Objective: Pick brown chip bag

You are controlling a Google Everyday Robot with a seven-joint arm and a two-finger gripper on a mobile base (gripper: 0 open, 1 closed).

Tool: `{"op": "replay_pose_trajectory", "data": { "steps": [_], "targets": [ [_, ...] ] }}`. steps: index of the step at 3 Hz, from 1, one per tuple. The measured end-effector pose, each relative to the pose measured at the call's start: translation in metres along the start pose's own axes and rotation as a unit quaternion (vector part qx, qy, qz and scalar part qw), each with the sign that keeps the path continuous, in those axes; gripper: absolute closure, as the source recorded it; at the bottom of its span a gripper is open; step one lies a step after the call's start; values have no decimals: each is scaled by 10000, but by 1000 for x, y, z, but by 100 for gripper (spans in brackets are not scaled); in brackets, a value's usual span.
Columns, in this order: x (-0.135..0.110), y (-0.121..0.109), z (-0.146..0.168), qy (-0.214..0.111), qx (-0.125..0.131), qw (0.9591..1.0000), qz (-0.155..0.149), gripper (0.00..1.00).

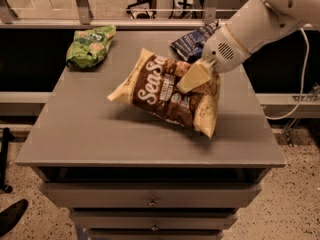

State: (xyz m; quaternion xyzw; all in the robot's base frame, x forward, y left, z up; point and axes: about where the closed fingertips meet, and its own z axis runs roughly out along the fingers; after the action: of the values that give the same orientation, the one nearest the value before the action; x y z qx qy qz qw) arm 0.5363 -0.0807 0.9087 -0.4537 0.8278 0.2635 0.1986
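Clamping the brown chip bag (160,91) at centre-right, the gripper (196,76) is holding it tilted above the table (100,134).

The robot's single white arm (282,6) enters the view at about 2 o'clock and slants down toward 8 o'clock. Its thick upper link narrows through a pale collar into a rounded wrist housing (227,49) with a small vented grille on the side facing the camera. Below the wrist, the gripper (197,76) sits a little toward 1 o'clock of the view's centre, pointing down and toward 8 o'clock. One cream, wedge-shaped finger (194,79) shows, lying flat against the face of the brown chip bag (160,91). The other finger is hidden behind the bag. The fingers are clamped on the bag's 2 o'clock corner, and the bag hangs tilted from them.
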Motion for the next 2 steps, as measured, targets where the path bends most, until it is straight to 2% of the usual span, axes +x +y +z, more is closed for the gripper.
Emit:
{"op": "replay_pose_trajectory", "data": {
  "steps": [1,2],
  "targets": [
    [-9,-21,-25,-344,257,9983,397,100],
    [-16,-22,-60,-918,450,9911,851,100]
  ]
}}
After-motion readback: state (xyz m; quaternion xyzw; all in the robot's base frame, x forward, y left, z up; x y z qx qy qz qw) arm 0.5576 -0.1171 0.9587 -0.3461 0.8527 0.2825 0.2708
